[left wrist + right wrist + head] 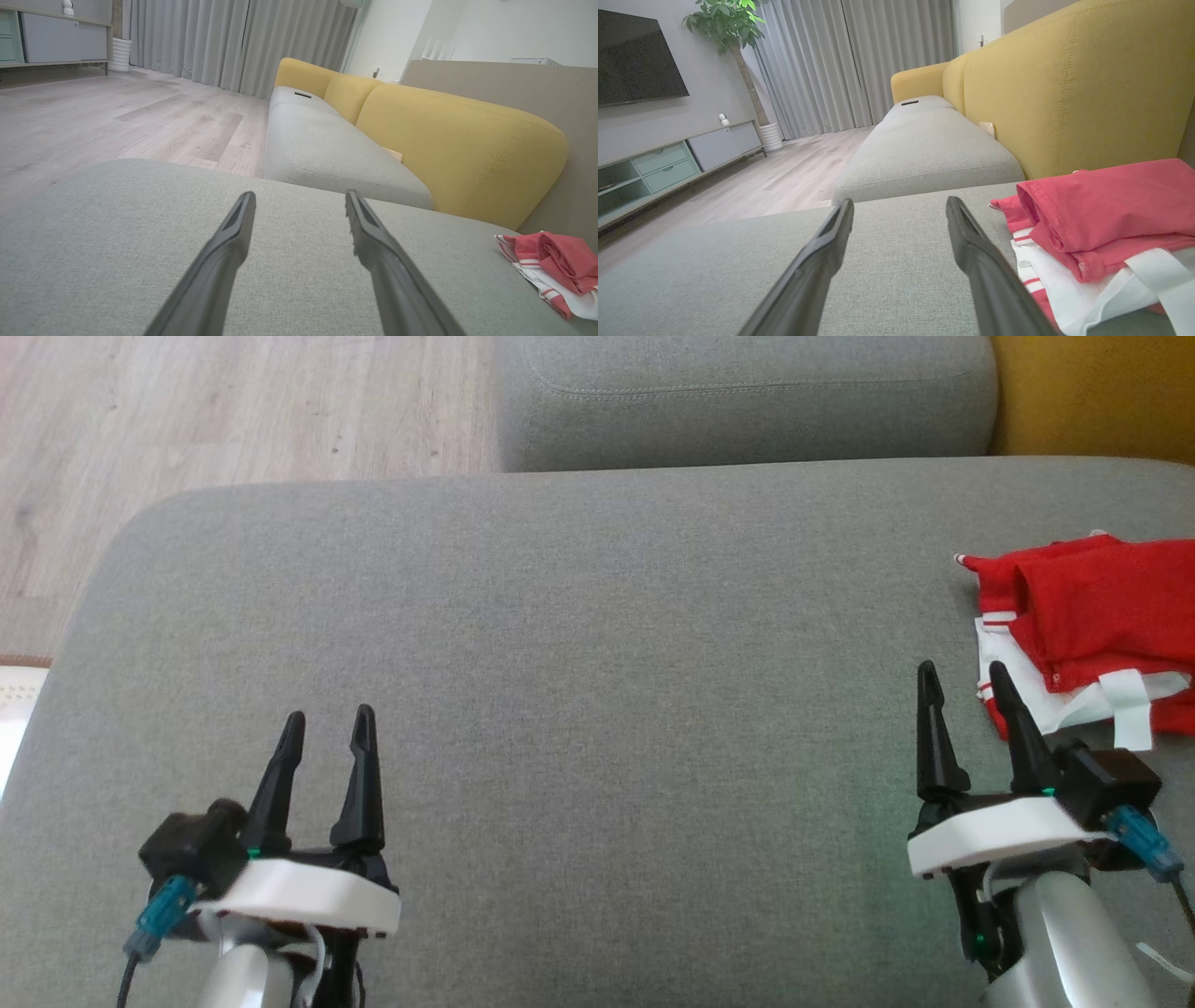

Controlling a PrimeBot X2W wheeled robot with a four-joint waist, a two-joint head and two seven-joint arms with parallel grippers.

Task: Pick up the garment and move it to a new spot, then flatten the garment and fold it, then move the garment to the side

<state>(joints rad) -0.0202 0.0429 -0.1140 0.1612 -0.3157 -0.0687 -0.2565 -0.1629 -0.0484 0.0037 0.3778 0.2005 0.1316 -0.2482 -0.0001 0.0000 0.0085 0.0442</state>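
Both spread, left end effector (330,712) and right end effector (962,666) point forward.

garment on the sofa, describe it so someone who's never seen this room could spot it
Start at the wide grey seat cushion in front of the robot. Near its right edge, just ahead and right of the right pincer, lies the garment. It is a bunched red and white bundle with striped trim, the only bright cloth on plain grey.
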